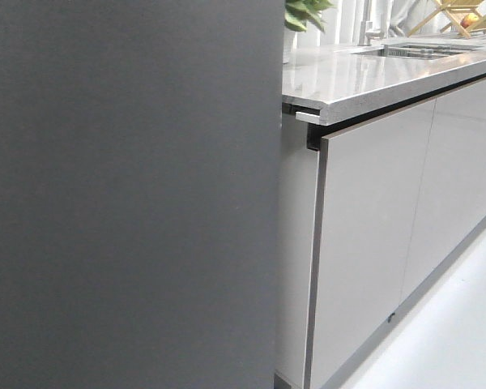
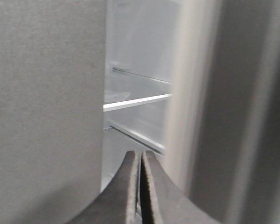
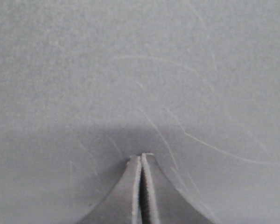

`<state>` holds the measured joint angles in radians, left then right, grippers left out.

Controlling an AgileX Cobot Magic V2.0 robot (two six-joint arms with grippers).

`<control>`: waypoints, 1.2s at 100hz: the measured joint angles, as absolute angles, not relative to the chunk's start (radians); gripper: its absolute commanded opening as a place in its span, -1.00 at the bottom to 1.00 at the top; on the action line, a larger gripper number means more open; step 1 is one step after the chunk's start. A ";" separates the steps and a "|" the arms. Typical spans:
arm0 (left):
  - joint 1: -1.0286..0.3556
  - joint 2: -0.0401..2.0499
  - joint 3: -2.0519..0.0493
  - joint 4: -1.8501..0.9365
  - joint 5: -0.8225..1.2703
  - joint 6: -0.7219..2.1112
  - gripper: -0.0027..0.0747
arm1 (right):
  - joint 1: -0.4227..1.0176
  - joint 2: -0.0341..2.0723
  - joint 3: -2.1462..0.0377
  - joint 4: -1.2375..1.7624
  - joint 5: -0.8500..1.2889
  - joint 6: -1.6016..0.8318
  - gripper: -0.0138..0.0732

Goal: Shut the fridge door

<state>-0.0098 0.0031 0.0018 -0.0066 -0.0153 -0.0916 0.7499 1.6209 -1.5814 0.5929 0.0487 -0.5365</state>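
Left gripper [image 2: 140, 161] and right gripper [image 3: 141, 161], each with jaws pressed together, nothing between them.

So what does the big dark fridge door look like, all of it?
The fridge door is a tall, flat, matte dark-grey panel filling the left of the front view, beside the kitchen cabinets. It isn't fully closed: the left wrist view shows a gap with white shelves inside. Fine scratches mark it. The shut right tool sits at its surface.

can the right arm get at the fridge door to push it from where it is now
Probably yes. The right gripper, fingers shut, points straight at the fridge door, whose grey panel fills its view with nothing between. Whether it already touches is unclear.
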 measured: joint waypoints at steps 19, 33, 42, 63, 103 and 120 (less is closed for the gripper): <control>-0.010 0.003 0.002 -0.007 -0.015 -0.092 -0.98 | 0.763 1.704 -1.665 0.593 0.020 -0.536 -0.86; -0.010 0.003 0.002 -0.007 -0.015 -0.092 -0.98 | 0.764 1.780 -1.716 0.593 -0.021 -0.536 -0.86; -0.010 0.003 0.002 -0.007 -0.015 -0.092 -0.99 | 0.764 1.827 -1.731 0.593 -0.027 -0.536 -0.86; -0.010 0.003 0.002 -0.007 -0.015 -0.092 -0.99 | 0.764 1.856 -1.742 0.569 -0.039 -0.536 -0.86; -0.010 0.003 0.002 -0.007 -0.015 -0.092 -0.99 | 0.738 1.831 -1.742 0.469 0.010 -0.536 -0.86; -0.010 0.003 0.002 -0.007 -0.015 -0.092 -0.98 | 0.684 1.750 -1.742 0.430 0.124 -0.536 -0.86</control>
<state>-0.0098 0.0031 0.0018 -0.0066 -0.0153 -0.0916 0.6844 1.7498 -1.7420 0.4302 0.1236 -0.5365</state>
